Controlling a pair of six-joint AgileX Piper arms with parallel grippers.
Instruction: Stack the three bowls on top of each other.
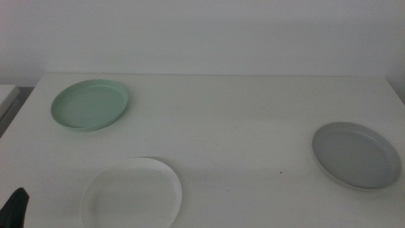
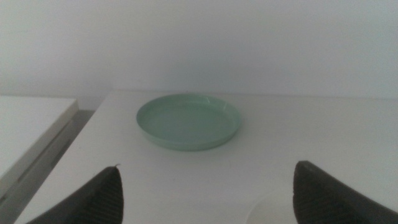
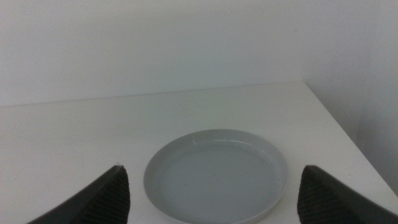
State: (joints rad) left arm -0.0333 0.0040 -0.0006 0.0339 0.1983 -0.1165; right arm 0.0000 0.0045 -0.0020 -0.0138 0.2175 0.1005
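The mint green bowl sits at the table's far left and shows ahead of my left gripper in the left wrist view. The white bowl lies at the front left; a sliver of its rim shows between the left jaws. The grey bowl sits at the right, and shows in the lower middle of the right wrist view. My left gripper is open and empty, its tip at the picture's bottom left corner. My right gripper is open, empty, just short of the grey bowl.
The white table backs onto a white wall. Its right edge runs close beside the grey bowl. A second white surface stands to the left of the table across a gap.
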